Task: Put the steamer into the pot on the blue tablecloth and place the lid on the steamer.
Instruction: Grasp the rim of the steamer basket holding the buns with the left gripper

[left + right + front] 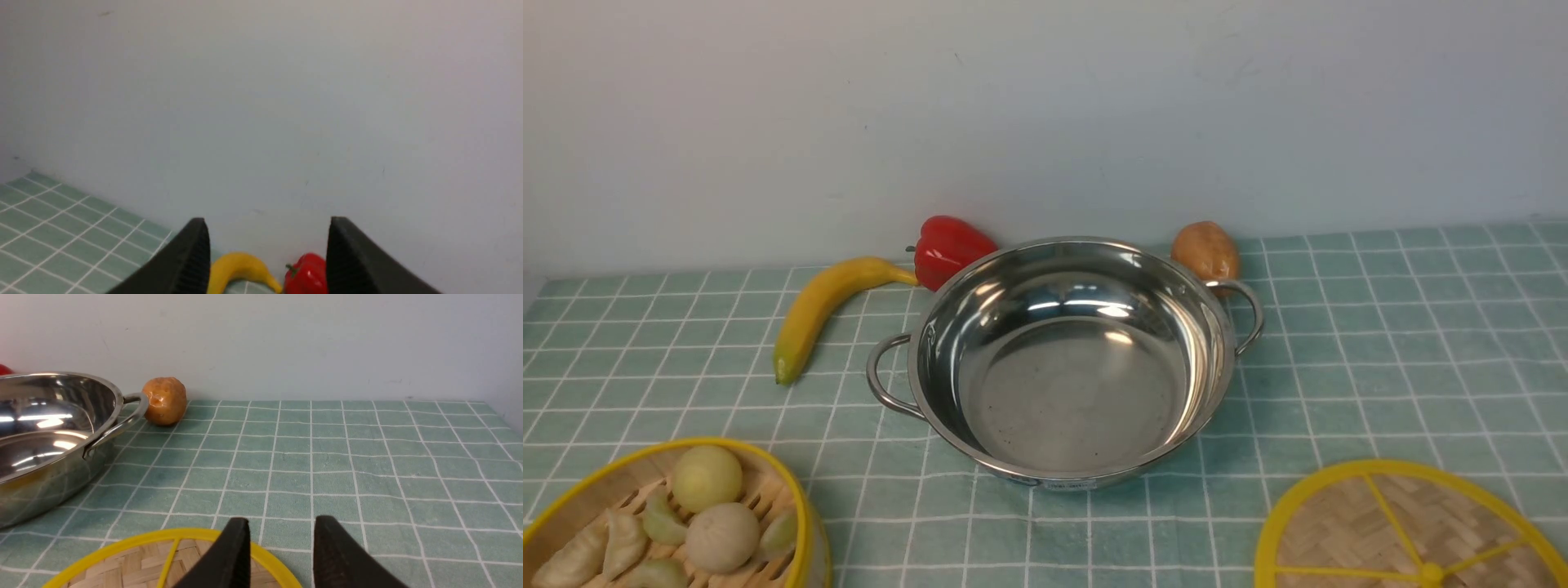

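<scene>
Nearest on the robot's left, the steamer [805,531] sits on the cloth [1380,351], cut by the frame edge, with 2 round buns and several dumplings on its slats. Nearest on the right, the lid [1409,531] lies flat on the cloth, also partly out of frame.

The right end effector [282,522] shows only in its wrist view: its 2 dark fingers stand a moderate gap apart with only cloth and the lid's yellow rim showing between them. It is short of the far edge of the lid [135,559] and well above it – one finger overlaps the yellow rim in the picture, though it does not touch. From there the pot is ahead and to the left.

The left end effector [267,224] shows only in its own wrist view, fingers spread wide and empty. The banana [241,271] and pepper [306,273] appear far beyond the gap. The steamer is outside that view, so how it lies to this end effector cannot be told.

Farther back, the pot [1070,392] stands upright and empty mid-cloth, well apart from steamer and lid, with 2 loop handles – one near-left, one far-right.

Behind it, the banana [821,310] lies to the left, its tip at the pepper [949,249], which is partly hidden by the pot's rim. The potato [1207,251] sits just behind the far-right handle. A pale wall [1045,106] closes the scene.
</scene>
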You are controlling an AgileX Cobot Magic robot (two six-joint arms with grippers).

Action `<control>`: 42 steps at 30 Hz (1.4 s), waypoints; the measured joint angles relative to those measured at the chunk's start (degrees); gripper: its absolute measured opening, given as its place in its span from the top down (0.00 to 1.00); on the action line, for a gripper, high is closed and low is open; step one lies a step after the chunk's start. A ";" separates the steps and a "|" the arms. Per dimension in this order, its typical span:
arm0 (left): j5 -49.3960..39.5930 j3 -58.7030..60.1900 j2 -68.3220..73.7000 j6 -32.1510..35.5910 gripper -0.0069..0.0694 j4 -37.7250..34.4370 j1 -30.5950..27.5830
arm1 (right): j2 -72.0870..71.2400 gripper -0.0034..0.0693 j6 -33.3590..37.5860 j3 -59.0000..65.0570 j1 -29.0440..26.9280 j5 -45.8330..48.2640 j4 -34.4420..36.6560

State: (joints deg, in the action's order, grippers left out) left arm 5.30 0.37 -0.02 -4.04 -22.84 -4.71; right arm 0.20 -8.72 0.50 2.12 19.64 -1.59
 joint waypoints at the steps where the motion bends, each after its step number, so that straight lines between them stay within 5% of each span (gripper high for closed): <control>1: 0.15 -0.06 0.00 0.00 0.43 -0.01 0.00 | 0.00 0.62 0.00 0.00 0.00 0.00 0.00; 7: -7.98 -10.26 0.09 -0.33 0.43 -0.10 0.00 | 0.00 0.62 0.00 0.00 0.00 0.00 0.00; 13: -37.33 -26.31 10.39 2.42 0.43 1.37 0.00 | 0.00 0.62 0.00 0.00 0.00 0.00 0.00; 17: -58.23 -35.34 22.56 8.74 0.43 4.79 0.00 | 0.00 0.62 0.00 0.00 0.00 0.00 0.00; 21: -69.74 -39.91 33.93 18.06 0.43 7.49 0.00 | 0.00 0.62 0.00 0.00 0.00 0.00 0.00; 27: -72.27 -40.83 50.06 32.64 0.43 7.95 0.00 | 0.00 0.62 0.17 0.00 0.00 0.00 0.00; 42: -65.87 -41.20 75.22 39.15 0.43 2.40 0.00 | 0.00 0.62 0.18 0.00 0.00 0.00 0.00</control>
State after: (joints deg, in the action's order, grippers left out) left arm -60.58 -40.83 75.20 35.12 -20.45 -4.71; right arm 0.20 -8.54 0.50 2.12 19.64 -1.59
